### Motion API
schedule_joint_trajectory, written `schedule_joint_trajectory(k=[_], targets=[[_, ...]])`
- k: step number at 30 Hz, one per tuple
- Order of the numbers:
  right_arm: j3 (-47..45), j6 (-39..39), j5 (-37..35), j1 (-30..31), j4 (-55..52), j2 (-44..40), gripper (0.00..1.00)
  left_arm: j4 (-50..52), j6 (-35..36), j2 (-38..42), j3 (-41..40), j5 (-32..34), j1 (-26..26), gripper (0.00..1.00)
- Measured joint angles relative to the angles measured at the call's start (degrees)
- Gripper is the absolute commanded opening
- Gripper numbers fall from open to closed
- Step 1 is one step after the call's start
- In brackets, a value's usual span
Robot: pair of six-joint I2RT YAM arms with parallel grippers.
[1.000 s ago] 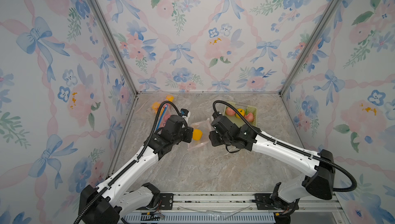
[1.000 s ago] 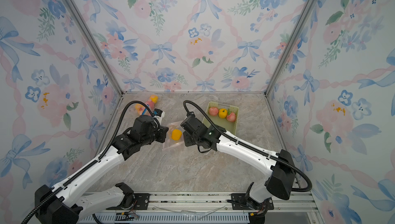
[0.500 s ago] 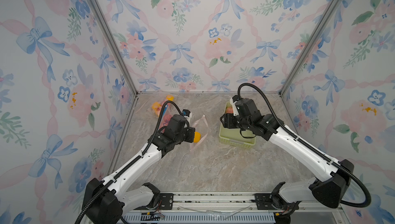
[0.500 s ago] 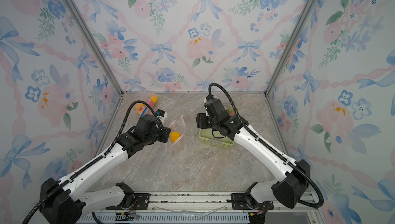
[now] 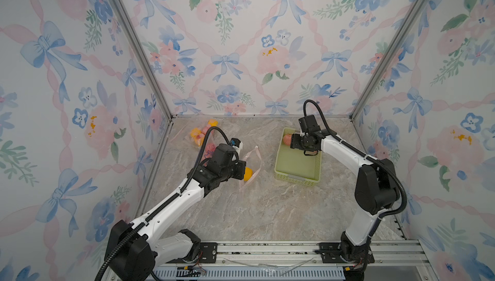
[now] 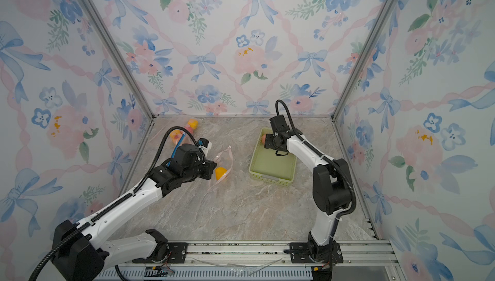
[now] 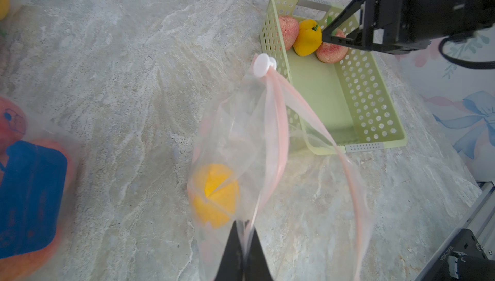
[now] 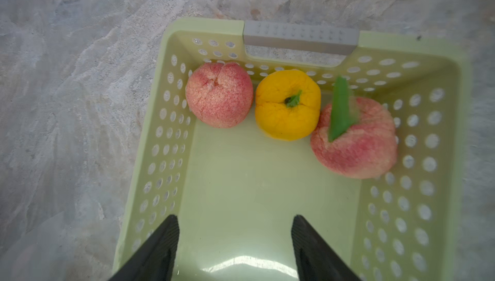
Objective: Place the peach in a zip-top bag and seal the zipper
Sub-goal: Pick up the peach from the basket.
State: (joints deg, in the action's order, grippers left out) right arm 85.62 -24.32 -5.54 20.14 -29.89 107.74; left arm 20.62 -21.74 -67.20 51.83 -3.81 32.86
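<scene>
In both top views the left gripper is clamped on the zip-top bag. Left wrist: a yellow fruit lies inside it. Right wrist: the right gripper, jaws apart, hangs over the basket holding 2 peaches
</scene>
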Motion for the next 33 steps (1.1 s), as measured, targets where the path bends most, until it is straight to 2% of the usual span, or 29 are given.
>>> schedule_joint_trajectory(k=[11, 19, 28, 33], targets=[[15.1, 1.4, 0.9, -0.9, 1.2, 14.1, 0.66, -0.7, -0.3, -0.4, 0.0, -0.2, 0.3, 0.0], [17.6, 1.9, 0.9, -2.1, 0.4, 18.4, 0.66, -1.2, -1.1, -0.4, 0.0, -0.2, 0.5, 0.0], [19.6, 3.0, 2.2, -2.2, 0.0, 20.9, 0.74, -1.4, -1.1, -1.6, 0.0, -0.4, 0.5, 0.0], [19.8, 3.4, 2.4, -2.4, 0.0, 21.2, 0.62, -1.9, -1.3, -2.0, 0.0, -0.8, 0.5, 0.0]])
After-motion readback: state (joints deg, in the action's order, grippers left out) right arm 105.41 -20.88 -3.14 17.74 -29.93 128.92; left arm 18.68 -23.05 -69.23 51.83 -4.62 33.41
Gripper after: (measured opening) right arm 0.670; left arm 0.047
